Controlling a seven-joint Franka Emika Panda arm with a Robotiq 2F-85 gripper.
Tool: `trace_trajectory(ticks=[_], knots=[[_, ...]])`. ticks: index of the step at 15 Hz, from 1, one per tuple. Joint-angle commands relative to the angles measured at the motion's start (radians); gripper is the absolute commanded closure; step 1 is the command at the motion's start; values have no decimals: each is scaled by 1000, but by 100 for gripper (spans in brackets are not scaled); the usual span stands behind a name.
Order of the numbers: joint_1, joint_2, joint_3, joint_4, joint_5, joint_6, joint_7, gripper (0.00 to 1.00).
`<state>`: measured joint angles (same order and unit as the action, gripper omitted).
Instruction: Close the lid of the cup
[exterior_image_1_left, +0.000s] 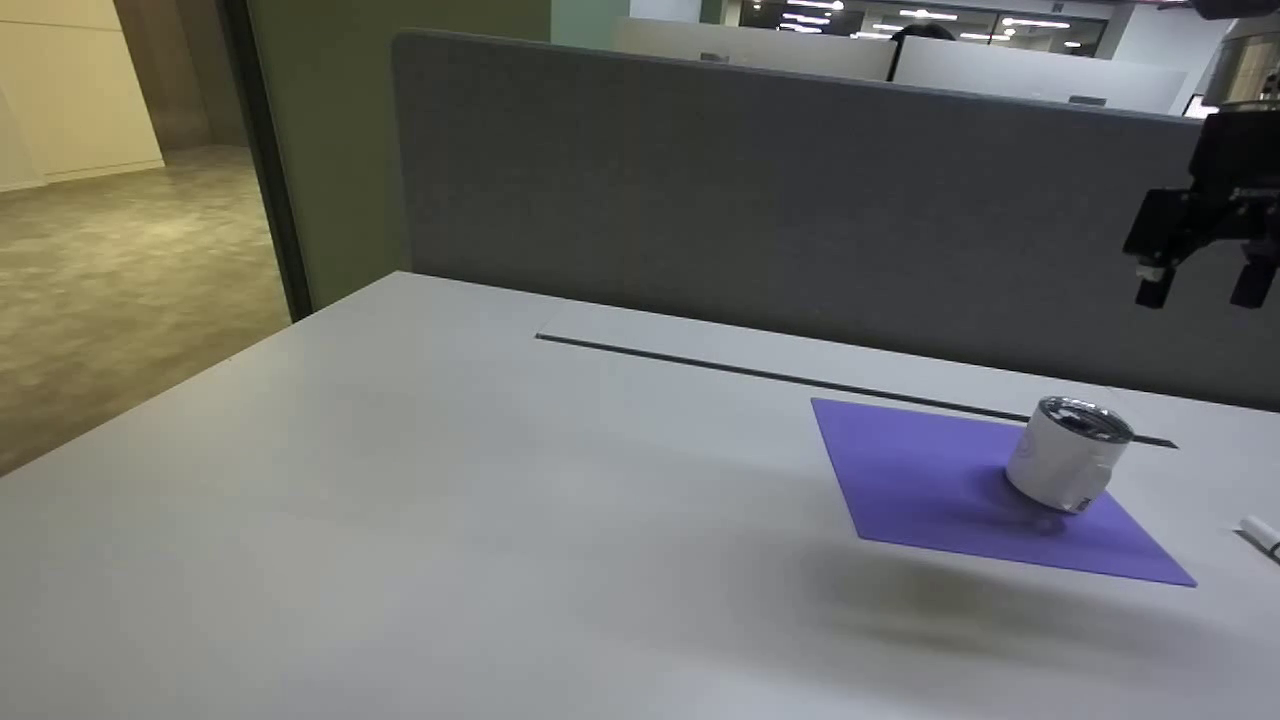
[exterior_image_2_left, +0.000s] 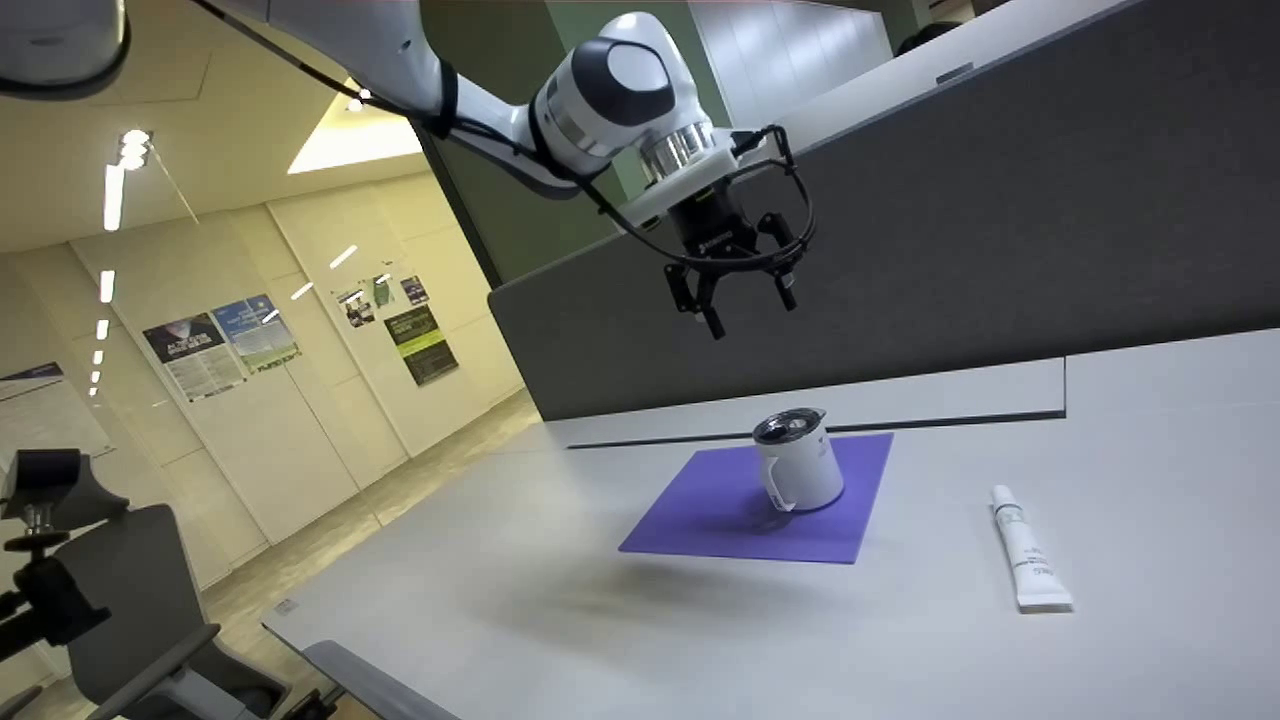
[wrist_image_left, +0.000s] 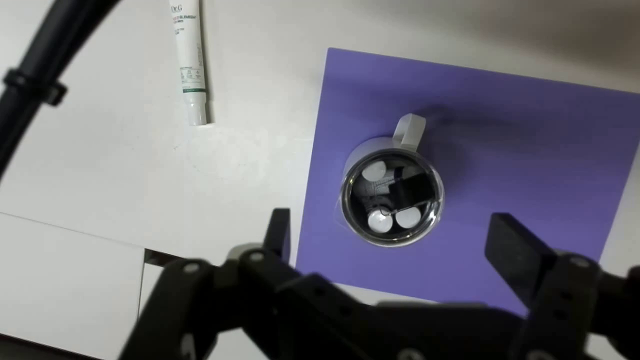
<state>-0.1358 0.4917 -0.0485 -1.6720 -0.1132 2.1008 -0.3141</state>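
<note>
In both exterior views a grey partition (exterior_image_1_left: 750, 220) stands behind the desk (exterior_image_1_left: 450, 500), at twelve o'clock from the cup (exterior_image_2_left: 808, 472). A purple sheet (wrist_image_left: 540, 165) lies under the cup, and apart from its edge lies a white tube (wrist_image_left: 190, 55), at ten o'clock from the cup in the wrist view. A black cable (wrist_image_left: 60, 40) crosses that view's ten-o'clock corner.

The jaws are spread wide and hang higher than the cup, well apart from it; in the wrist view the cup sits at twelve o'clock from the gap between them, its handle (wrist_image_left: 409, 131) pointing just past twelve. The clear lid (wrist_image_left: 392, 197) sits on top; I cannot tell whether it is fully closed.

The tube reads "Dr.G", with finer print too small to tell. What is printed on the cup's side is too small to read.
</note>
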Motion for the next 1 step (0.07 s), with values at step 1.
trace_trajectory(ticks=[1], knots=[[-2, -2, 2, 2, -1, -8, 0, 0]])
